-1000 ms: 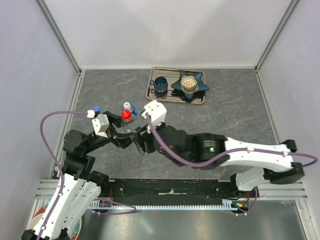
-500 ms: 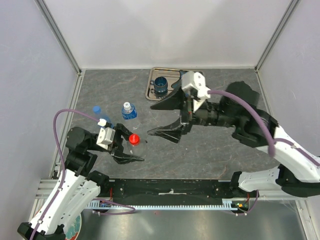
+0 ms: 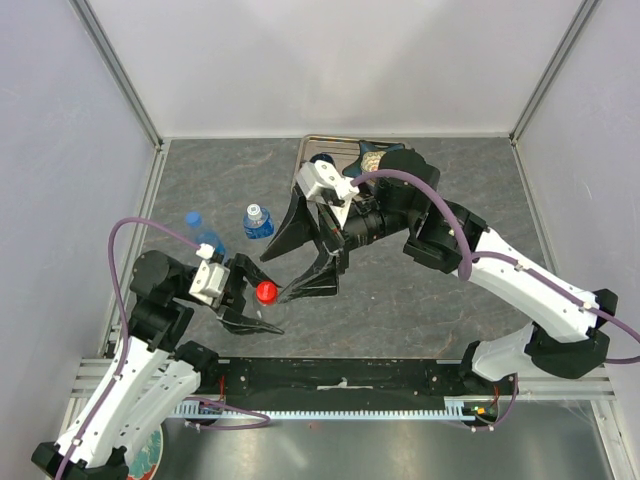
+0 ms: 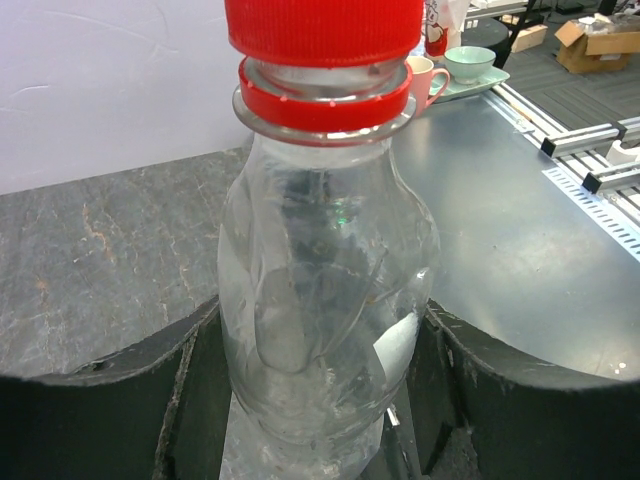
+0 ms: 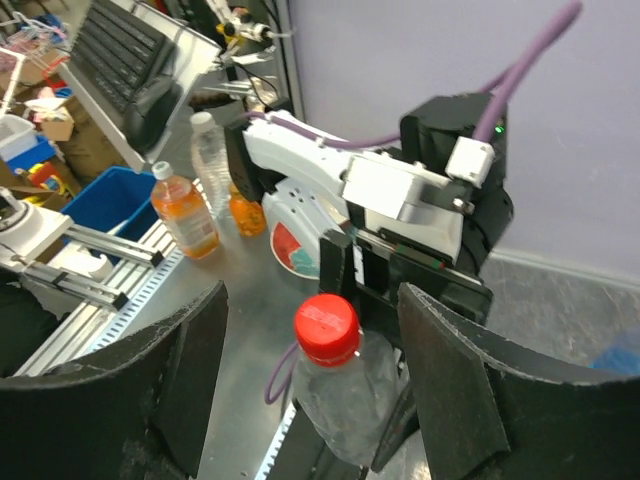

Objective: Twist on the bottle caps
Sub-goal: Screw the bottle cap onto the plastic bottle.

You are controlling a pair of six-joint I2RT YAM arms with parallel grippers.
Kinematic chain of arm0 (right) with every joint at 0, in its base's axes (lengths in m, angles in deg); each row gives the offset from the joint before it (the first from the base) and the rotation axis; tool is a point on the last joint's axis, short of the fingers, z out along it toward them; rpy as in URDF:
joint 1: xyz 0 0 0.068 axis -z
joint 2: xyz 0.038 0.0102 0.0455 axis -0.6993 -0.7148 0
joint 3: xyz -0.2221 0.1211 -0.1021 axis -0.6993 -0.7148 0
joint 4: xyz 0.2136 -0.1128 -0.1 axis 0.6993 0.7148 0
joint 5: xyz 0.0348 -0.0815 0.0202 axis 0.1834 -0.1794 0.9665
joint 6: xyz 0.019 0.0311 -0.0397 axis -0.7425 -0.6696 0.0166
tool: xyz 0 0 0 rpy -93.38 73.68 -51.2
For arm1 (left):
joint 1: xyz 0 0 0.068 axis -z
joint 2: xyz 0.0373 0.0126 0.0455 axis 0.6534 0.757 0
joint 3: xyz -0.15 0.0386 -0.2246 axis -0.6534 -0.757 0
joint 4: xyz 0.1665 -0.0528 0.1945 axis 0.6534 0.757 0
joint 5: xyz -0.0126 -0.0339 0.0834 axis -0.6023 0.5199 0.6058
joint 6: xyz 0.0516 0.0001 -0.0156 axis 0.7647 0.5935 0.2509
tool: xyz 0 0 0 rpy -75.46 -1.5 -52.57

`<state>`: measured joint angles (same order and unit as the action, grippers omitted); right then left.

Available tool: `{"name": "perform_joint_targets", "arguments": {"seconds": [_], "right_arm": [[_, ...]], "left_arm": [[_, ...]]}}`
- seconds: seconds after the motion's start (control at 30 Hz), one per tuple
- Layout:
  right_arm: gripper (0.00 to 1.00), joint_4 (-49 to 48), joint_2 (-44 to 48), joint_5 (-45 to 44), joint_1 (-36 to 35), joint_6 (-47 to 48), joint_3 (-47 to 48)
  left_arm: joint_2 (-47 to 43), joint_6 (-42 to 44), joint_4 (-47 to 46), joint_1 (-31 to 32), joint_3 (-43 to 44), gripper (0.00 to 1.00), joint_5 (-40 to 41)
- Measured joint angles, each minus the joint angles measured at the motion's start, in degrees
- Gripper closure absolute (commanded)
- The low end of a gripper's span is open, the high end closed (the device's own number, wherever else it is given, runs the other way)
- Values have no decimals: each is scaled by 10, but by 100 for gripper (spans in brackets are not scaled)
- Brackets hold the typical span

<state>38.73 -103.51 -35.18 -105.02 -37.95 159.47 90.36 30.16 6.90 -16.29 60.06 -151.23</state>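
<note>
Okay, the right gripper [image 3: 275, 278] had swung away half a second earlier and was now back, jaws apart, near the red cap [image 3: 265, 292] but not yet around it. The left gripper [image 4: 320, 400] stayed clamped on the bottle [image 4: 320, 300], upright at the near-left of the table [image 3: 450, 290]. The cap sat on the neck; couldn't tell how tight. Looked like an approach to the cap after letting go of the bottle's body: next, close on the cap and turn it.

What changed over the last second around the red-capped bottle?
The right end effector left the bottle's body, swung away, then returned open toward the red cap, not yet around it. The left end effector pulled the bottle it grips toward the near edge. The white-capped bottle stayed put.
</note>
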Motion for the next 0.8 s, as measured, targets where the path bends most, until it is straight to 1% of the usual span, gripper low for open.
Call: {"name": "perform_joint_targets", "arguments": {"seconds": [0.13,0.5,0.8], "right_arm": [[26,-25,-3,32,0,-7,-6],[35,-35,-51,48,0,-10,-27],[50,-61,-48,54,-3,-18,-44]], "left_arm": [[3,0,0,0,0,98,0],[6,-1,-4,0,0,98,11],[6,-7,-9,0,0,98,32]]}}
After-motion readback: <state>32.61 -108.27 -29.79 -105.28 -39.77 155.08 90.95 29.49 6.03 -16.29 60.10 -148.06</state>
